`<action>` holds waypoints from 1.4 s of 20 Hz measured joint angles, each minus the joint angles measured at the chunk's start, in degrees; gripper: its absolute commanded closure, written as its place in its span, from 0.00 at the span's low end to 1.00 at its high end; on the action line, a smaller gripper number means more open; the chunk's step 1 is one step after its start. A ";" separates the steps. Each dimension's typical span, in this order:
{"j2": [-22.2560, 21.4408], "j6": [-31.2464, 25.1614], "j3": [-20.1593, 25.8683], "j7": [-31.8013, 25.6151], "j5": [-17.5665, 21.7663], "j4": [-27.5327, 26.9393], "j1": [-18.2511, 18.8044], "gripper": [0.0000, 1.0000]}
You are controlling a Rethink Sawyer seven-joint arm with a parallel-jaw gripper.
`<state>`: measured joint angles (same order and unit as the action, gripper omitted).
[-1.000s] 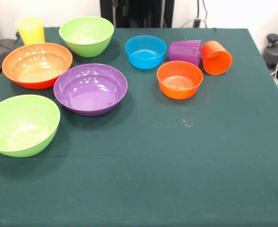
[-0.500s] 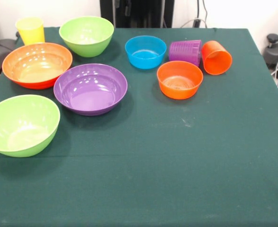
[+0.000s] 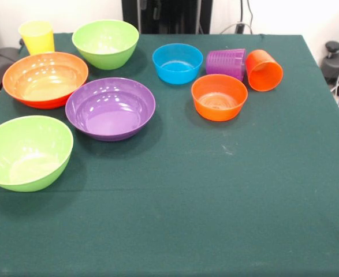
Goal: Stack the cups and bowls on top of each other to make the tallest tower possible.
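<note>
Worktop stock, nothing stacked: six bowls upright, two lime green, large orange, purple, small blue, small orange, three cups, yellow upright, purple ribbed and orange lying sideways, hand out of sight, its state and bearings from it cannot be told.

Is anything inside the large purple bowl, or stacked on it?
No. The large purple bowl sits open on the green tablecloth, its inside bare and glossy, nothing on top. What is beneath its base is hidden.

ribbed purple cup, dark green tablecloth.
</note>
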<state>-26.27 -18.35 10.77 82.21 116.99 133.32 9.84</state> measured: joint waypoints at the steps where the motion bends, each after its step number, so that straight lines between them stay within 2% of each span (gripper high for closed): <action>1: 0.04 -0.01 0.00 0.00 0.01 0.00 -0.05 0.00; 11: 0.17 0.00 0.12 0.00 -0.02 0.00 -1.53 0.00; 28: -0.30 0.00 0.29 0.00 -2.34 -0.15 -10.71 0.00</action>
<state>-26.57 -18.35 11.06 82.21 114.65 133.17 -0.86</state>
